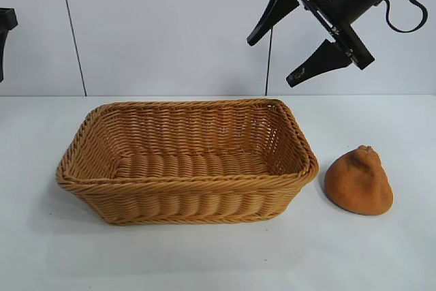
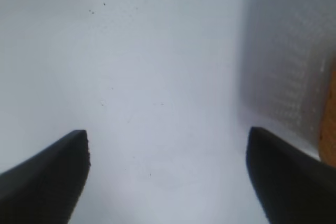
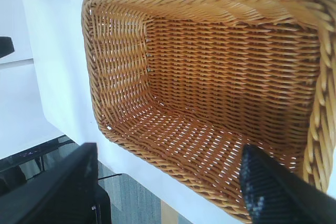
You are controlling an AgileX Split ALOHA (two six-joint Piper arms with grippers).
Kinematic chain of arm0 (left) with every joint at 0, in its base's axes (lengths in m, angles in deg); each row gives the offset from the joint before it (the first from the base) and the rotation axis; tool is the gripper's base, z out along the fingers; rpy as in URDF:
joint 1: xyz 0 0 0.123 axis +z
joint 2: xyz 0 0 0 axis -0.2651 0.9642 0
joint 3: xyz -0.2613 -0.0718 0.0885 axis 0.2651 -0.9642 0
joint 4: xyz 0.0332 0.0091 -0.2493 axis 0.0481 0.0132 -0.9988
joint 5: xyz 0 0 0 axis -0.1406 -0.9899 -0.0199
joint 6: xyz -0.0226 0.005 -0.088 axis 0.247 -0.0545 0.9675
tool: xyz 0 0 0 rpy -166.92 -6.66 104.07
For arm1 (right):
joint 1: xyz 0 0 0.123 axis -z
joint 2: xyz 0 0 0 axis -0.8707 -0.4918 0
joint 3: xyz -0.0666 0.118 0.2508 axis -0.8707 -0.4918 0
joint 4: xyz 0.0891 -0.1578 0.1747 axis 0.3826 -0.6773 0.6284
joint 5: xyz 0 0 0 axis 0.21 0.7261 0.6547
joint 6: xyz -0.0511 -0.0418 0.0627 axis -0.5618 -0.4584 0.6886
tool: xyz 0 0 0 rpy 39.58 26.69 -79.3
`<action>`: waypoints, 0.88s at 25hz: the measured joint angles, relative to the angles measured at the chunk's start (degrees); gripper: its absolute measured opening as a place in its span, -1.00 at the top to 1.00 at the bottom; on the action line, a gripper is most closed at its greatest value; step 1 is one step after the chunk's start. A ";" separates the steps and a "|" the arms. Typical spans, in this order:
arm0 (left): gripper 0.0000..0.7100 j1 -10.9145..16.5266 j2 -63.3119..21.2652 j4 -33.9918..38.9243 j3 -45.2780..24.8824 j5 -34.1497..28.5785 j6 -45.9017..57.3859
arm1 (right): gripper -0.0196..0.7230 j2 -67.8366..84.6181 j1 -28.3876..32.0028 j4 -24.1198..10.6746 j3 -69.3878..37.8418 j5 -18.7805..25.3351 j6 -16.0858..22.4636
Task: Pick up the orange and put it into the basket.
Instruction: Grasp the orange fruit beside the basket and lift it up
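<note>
The orange [image 1: 359, 182], a brownish-orange cone-shaped lump, sits on the white table just right of the basket [image 1: 184, 165]. The basket is tan wicker and empty. My right gripper [image 1: 272, 59] hangs high in the air above the basket's right end, open and empty. In the right wrist view its open gripper [image 3: 168, 156] looks down into the basket [image 3: 220, 77]. My left gripper [image 2: 168, 140] is open over bare table; its arm shows only at the far left edge of the exterior view. The orange does not show in either wrist view.
The white table [image 1: 381, 257] runs around the basket, with a white panelled wall behind. A sliver of the basket's side [image 2: 329, 124] shows in the left wrist view. The table's edge and floor show in the right wrist view.
</note>
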 joint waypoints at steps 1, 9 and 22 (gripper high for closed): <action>-0.64 0.00 -0.72 -0.06 0.00 -0.33 -0.41 | -0.44 0.00 0.00 0.00 0.00 0.00 0.00; -0.64 0.00 -14.36 -0.10 -9.83 -0.60 -1.52 | -0.44 0.00 0.00 0.00 0.00 0.00 0.00; -0.64 0.00 -56.35 -0.01 -46.39 -0.46 -3.31 | -0.44 0.00 0.00 0.00 0.00 0.00 0.00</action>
